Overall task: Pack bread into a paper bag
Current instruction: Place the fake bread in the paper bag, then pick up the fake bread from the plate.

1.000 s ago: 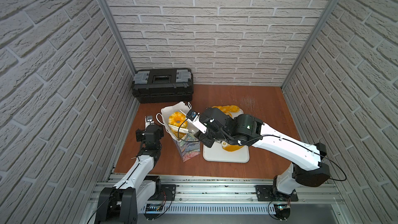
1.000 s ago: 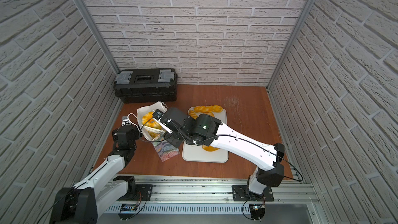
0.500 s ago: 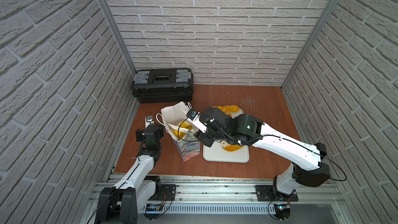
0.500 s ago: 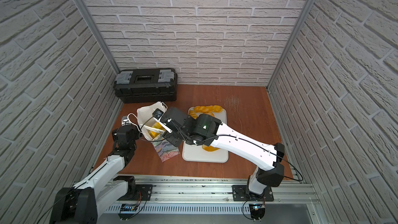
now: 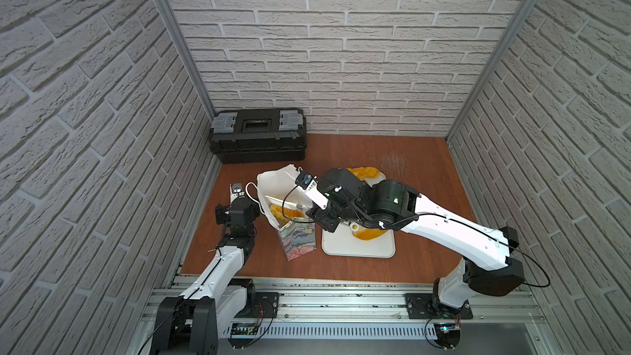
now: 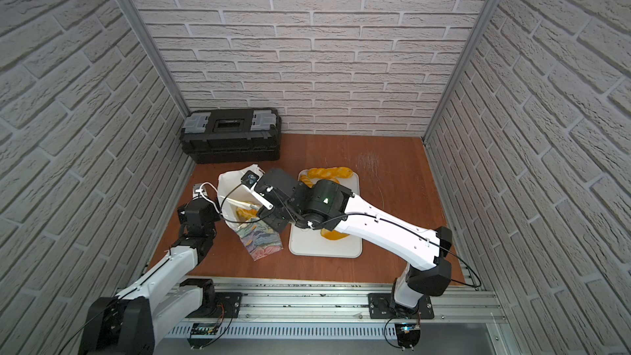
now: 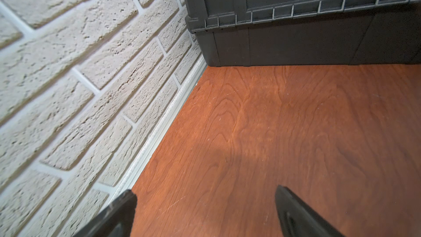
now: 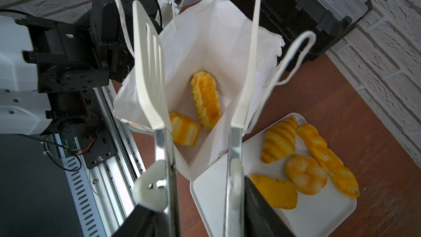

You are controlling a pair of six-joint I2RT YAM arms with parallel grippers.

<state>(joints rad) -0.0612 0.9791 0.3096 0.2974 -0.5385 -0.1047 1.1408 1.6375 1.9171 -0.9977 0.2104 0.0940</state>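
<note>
1. Golden bread (image 8: 206,100): two pieces lie inside the paper bag (image 8: 205,42), near the surface's left edge; one just released.
2. My right gripper (image 8: 200,213) clamps the tongs (image 8: 150,76), now spread and empty.
3. I see my left gripper (image 7: 205,213) apart; tray (image 8: 319,213) pieces remain.

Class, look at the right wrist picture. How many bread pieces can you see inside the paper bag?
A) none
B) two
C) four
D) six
B: only a ridged roll and a small loaf show on the floor of the paper bag, below the tongs.
</note>
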